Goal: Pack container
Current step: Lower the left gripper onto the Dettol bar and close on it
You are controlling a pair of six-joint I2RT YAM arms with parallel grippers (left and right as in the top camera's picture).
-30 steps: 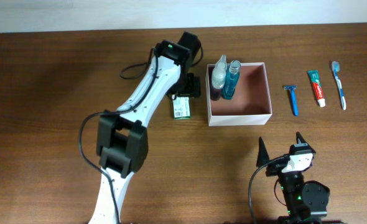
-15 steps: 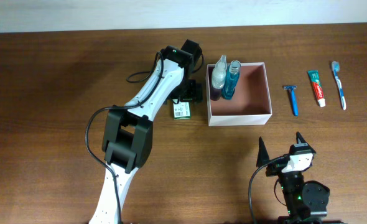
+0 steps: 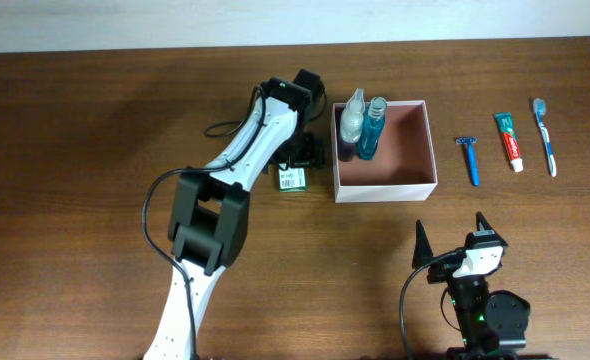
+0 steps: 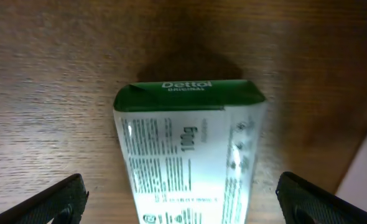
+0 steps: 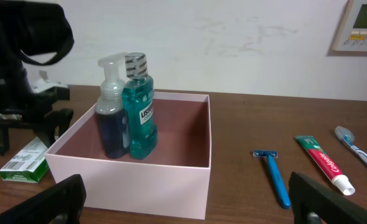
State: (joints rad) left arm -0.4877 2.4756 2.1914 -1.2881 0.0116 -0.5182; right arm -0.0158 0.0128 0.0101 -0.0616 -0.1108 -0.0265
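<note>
Swinging rightward over the last second, the left arm's elbow is now sitting nearer the container [image 3: 385, 190]. The left gripper [image 4: 180, 190] is hanging over the soap box [image 4: 190, 149] with its fingers spread wide, one on either side and neither touching, so nothing is being held. The container is lying just right of the soap box, with a pump bottle [image 5: 112, 112] and a mouthwash bottle [image 5: 140, 112] standing in its far left corner. Doing this step well probably means lowering straight, keeping the box centred, closing across its narrow width, then lifting clear of the white wall. The right gripper [image 3: 450, 232] is waiting near the table's front edge, fingers likewise apart. The soap box is showing "Dettol ORIGINAL" and "100g"; the mouthwash label seems to be reading Listerine — the rest is too small to read.
</note>
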